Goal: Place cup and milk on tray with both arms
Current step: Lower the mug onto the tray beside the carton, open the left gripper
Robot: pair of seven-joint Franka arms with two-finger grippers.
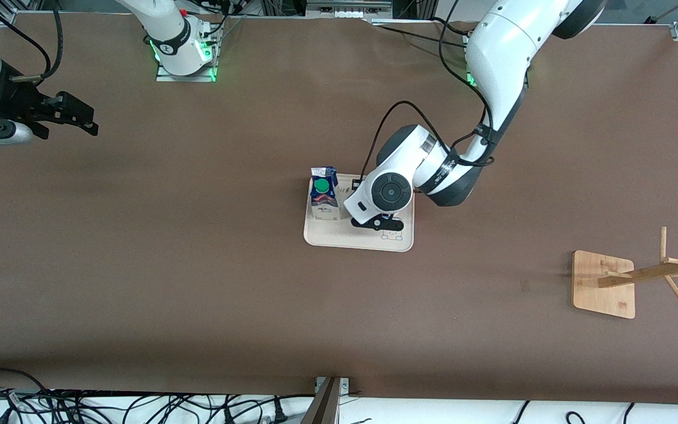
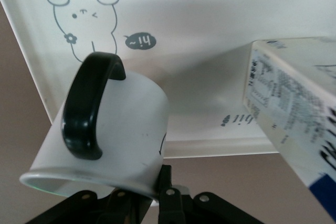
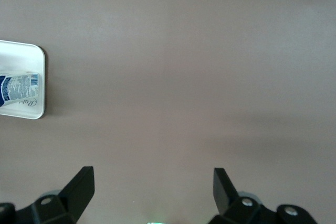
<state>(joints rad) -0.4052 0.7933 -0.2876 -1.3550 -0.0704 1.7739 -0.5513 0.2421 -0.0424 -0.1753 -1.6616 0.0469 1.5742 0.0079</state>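
Note:
The cream tray [image 1: 339, 238] lies mid-table, and the blue and white milk [image 1: 323, 194] stands on its end toward the right arm. My left gripper [image 1: 383, 224] hangs low over the tray beside the milk, and its wrist hides the cup in the front view. In the left wrist view the left gripper [image 2: 155, 182] is shut on the rim of the white cup [image 2: 121, 129], black handle [image 2: 86, 108] facing the camera, with the tray [image 2: 210, 24] and milk [image 2: 294, 108] just past it. My right gripper [image 1: 74, 121] waits open over bare table at its own end, nothing between its fingers [image 3: 79, 187].
A wooden rack base [image 1: 604, 282] with an angled peg stem [image 1: 657, 274] stands toward the left arm's end, nearer the front camera than the tray. Cables [image 1: 139, 406] run along the table's front edge. The right wrist view catches the tray's corner [image 3: 21, 51] with the milk [image 3: 18, 87].

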